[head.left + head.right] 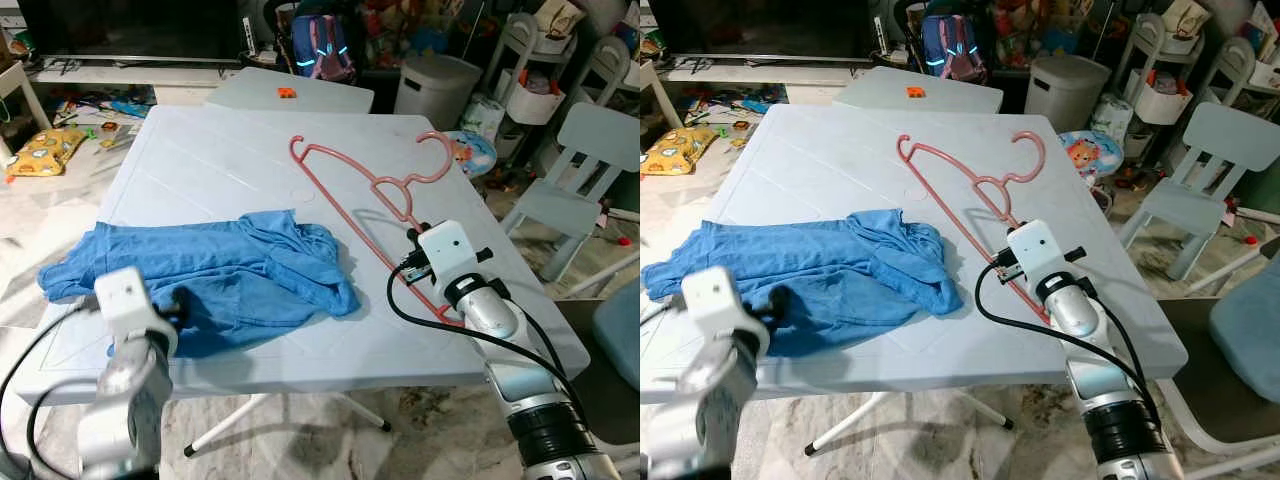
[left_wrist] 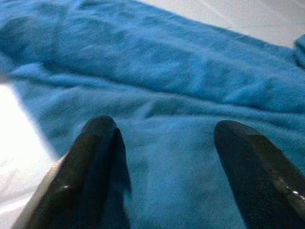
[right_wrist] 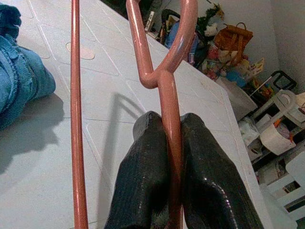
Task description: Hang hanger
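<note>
A pink plastic hanger (image 1: 370, 190) is held up above the pale blue table (image 1: 220, 150), its hook toward the far right corner. My right gripper (image 3: 170, 143) is shut on the hanger (image 3: 164, 81), the two black fingers pinching one of its arms near the table's right edge. A crumpled blue shirt (image 1: 210, 270) lies on the table's near left part. My left gripper (image 2: 164, 143) hovers open just over the shirt (image 2: 190, 76), with blue cloth between and beneath its fingers.
A second small table (image 1: 290, 92) stands beyond the far edge. A white bin (image 1: 435, 85), a backpack (image 1: 320, 45) and toy clutter line the back. Pale blue child chairs (image 1: 585, 170) stand to the right. Toys litter the floor at the left (image 1: 45, 150).
</note>
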Controlling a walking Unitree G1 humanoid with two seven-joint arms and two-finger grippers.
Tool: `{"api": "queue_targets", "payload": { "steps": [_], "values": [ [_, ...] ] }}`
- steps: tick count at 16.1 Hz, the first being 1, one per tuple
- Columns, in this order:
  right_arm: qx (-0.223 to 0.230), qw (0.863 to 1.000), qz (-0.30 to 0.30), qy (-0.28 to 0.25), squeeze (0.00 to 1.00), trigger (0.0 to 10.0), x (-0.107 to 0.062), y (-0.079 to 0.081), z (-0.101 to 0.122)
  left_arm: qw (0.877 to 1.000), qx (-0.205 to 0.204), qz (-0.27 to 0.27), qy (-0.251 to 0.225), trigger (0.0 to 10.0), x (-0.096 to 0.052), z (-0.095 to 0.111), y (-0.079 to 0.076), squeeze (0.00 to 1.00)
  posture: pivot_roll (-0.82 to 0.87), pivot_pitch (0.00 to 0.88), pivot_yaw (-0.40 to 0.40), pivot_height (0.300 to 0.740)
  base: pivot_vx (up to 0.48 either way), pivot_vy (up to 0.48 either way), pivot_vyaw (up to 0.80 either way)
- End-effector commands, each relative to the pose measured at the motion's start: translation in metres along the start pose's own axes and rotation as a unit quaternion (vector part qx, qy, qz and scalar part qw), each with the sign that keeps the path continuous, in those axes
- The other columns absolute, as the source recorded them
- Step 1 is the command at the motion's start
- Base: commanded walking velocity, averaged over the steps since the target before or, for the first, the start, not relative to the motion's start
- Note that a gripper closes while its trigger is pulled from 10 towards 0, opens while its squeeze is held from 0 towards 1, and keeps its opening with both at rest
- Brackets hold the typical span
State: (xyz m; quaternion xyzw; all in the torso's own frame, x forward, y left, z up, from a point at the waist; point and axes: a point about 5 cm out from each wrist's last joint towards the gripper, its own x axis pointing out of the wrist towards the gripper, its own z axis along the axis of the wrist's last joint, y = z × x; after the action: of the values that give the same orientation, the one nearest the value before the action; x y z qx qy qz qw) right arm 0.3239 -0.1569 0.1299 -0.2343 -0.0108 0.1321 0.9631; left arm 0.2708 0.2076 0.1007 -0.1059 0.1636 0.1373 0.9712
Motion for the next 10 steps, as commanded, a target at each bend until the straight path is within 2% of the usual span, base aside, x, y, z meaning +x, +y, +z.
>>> {"api": "queue_targets", "payload": {
  "steps": [1,5,8,10],
  "values": [
    [0.004,1.000,0.011,0.023,0.00,10.0,-0.003,0.006,-0.010,1.000,0.000,-0.009,0.015,0.0,0.003,-0.004,-0.001,0.00,-0.06,0.000,-0.061,0.740,0.000,0.000,0.00],
    [0.003,1.000,0.015,0.020,0.00,10.0,-0.002,0.006,-0.008,0.998,-0.011,-0.013,0.052,0.0,0.017,-0.009,-0.006,0.00,-0.06,0.000,-0.059,0.740,0.000,0.000,0.00],
    [0.002,1.000,0.016,0.020,0.00,10.0,-0.002,0.005,-0.009,0.998,-0.014,-0.010,0.064,0.0,0.018,-0.013,-0.005,0.00,-0.07,0.000,-0.058,0.740,0.000,0.000,0.00],
    [0.003,1.000,0.017,0.021,0.00,10.0,-0.002,0.005,-0.009,0.997,-0.025,0.005,0.074,0.0,0.017,-0.018,0.001,0.00,-0.07,0.000,-0.061,0.740,0.000,0.000,0.00]
  ]
}}
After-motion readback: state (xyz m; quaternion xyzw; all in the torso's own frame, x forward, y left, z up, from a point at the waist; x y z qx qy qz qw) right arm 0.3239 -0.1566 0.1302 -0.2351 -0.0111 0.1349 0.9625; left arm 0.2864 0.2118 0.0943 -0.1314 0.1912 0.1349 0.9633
